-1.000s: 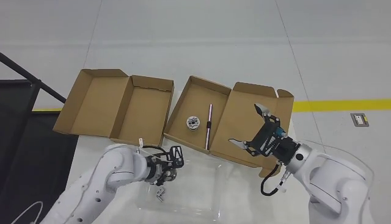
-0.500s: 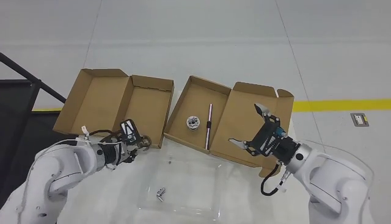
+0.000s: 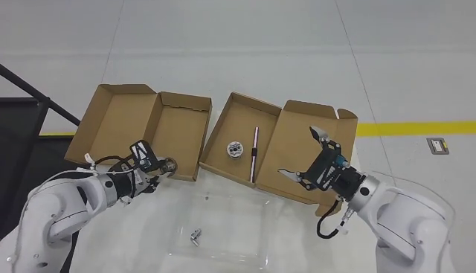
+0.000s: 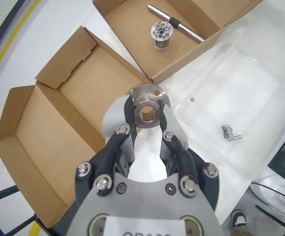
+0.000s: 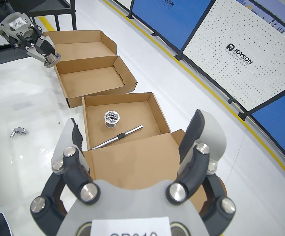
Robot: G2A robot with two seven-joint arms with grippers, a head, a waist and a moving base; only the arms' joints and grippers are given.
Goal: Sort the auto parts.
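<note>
Left wrist view: L gripper (image 4: 146,121) pinches flanged bushing (image 4: 146,104) at empty box (image 4: 88,79) edge; next, likely carry over wall & release. R gripper (image 5: 136,124) spread.

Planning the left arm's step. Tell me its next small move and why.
The left hand is shut on the round flanged metal bushing, which hangs at the near edge of the empty brown cardboard box, not clearly over its floor. Probably best: carry it slightly forward over the floor before releasing.
</note>
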